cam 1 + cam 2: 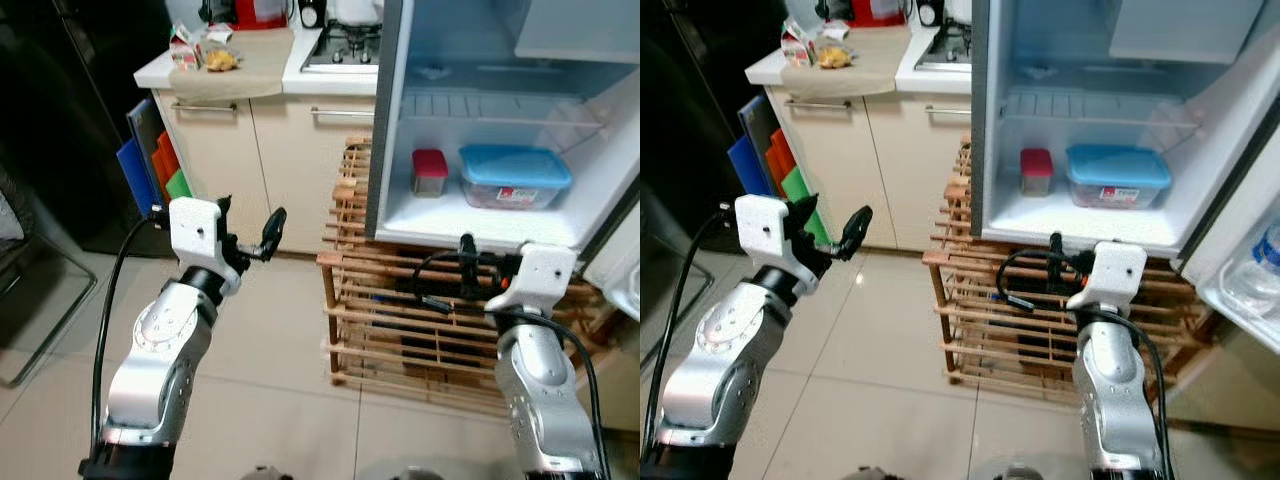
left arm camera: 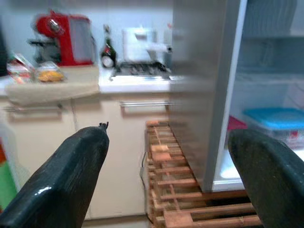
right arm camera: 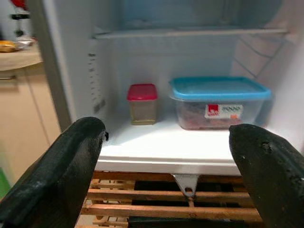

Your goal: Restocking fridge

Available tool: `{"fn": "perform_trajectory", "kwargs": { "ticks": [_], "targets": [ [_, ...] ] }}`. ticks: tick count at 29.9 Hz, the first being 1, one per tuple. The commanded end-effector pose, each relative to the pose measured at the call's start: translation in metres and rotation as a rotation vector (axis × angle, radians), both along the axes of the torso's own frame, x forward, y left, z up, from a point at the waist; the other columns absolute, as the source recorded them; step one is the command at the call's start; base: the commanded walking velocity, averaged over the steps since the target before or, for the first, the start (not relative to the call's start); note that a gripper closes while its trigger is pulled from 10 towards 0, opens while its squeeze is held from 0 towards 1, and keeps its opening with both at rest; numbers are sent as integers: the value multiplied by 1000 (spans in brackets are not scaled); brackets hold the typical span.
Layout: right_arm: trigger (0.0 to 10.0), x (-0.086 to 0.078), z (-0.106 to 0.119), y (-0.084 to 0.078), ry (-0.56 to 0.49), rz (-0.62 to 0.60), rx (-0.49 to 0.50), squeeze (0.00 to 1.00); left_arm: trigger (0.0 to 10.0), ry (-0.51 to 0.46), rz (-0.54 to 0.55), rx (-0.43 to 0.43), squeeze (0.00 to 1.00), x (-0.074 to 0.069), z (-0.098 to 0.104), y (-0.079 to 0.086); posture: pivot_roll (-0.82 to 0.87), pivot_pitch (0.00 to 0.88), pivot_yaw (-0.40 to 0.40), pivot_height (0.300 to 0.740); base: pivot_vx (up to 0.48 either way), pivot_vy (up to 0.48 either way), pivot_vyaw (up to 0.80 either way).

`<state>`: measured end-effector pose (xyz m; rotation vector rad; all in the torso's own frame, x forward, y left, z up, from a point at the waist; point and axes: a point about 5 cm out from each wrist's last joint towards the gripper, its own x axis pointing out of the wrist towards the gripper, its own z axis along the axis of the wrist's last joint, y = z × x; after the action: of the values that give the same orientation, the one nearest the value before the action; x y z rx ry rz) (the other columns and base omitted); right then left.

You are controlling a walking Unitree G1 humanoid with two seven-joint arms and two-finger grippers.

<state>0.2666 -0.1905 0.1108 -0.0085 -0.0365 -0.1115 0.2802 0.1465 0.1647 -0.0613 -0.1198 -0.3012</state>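
The fridge [image 1: 392, 120] stands open on a wooden slat rack [image 1: 380, 330]. On its lower shelf sit a small jar with a red lid [image 1: 430, 172] and a clear box with a blue lid [image 1: 514, 176], side by side. My right gripper [image 1: 450, 272] is held in front of the rack just below that shelf, open and empty; in its wrist view the jar [image 3: 142, 103] and box [image 3: 219, 101] lie straight ahead. My left gripper [image 1: 250, 225] is raised left of the fridge, open and empty, facing the cabinet fronts [image 2: 123, 142].
The fridge door [image 1: 1240, 260] swings out at the right with a bottle in its rack. A counter [image 1: 215, 70] with snack packets, a stove [image 1: 345, 45] and a red machine [image 2: 66, 38] lie behind. Coloured boards [image 1: 150, 160] lean beside the cabinet. Tiled floor spreads in front.
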Motion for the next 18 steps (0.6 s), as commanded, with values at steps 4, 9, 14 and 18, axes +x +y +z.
{"fn": "perform_trajectory", "kwargs": {
  "ticks": [4,9,14,18],
  "targets": [
    [10000,7,6,2,-23,23,-26,0,10000,-26,-4,39,0,6,2,-5,-124,0,88,740,0,0,0],
    [10000,8,5,5,-22,31,-31,0,10000,-28,-15,38,0,12,3,-10,-134,0,88,740,0,0,0],
    [10000,8,4,4,-19,34,-40,0,10000,-35,-24,43,0,14,1,-13,-152,0,91,740,0,0,0],
    [10000,7,2,4,-15,36,-45,0,10000,-38,-28,34,0,15,1,-14,-155,0,91,740,0,0,0]
  ]
}}
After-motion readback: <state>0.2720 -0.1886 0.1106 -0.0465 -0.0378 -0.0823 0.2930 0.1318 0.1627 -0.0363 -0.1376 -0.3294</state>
